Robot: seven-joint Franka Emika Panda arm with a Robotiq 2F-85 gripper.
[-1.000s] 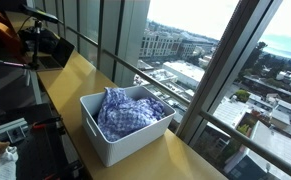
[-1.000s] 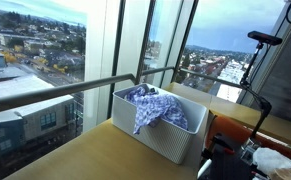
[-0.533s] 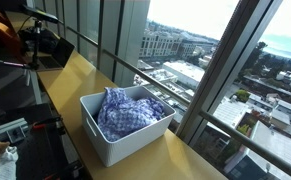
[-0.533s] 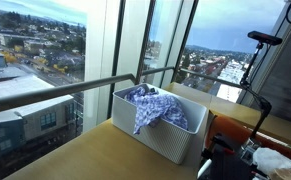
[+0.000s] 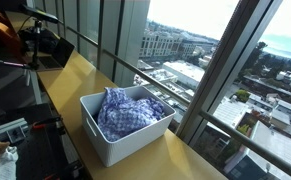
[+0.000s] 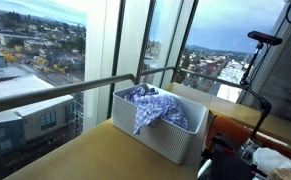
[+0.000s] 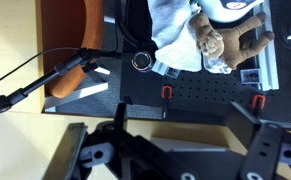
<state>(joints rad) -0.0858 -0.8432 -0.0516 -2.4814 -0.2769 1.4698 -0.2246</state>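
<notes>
In the wrist view my gripper (image 7: pixel 188 118) stands open, its two dark fingers (image 7: pixel 250 122) wide apart with nothing between them. Below it lies a black perforated board (image 7: pixel 200 97) with red clamps (image 7: pixel 166 92). A brown stuffed animal (image 7: pixel 223 42) and a white cloth (image 7: pixel 175 28) lie beyond the board. In both exterior views a white bin (image 5: pixel 125 146) (image 6: pixel 150 140) sits on a wooden counter (image 5: pixel 73 75) by the windows, with a blue checked cloth (image 5: pixel 130 112) (image 6: pixel 153 104) bunched inside. I cannot make out the gripper in the first exterior view.
A small metal ring (image 7: pixel 140 61) and a black stand with a cable (image 7: pixel 40 78) lie near the board. Dark equipment (image 5: pixel 37 42) stands at the counter's far end. Window frames and a rail (image 6: pixel 95 85) run right behind the bin.
</notes>
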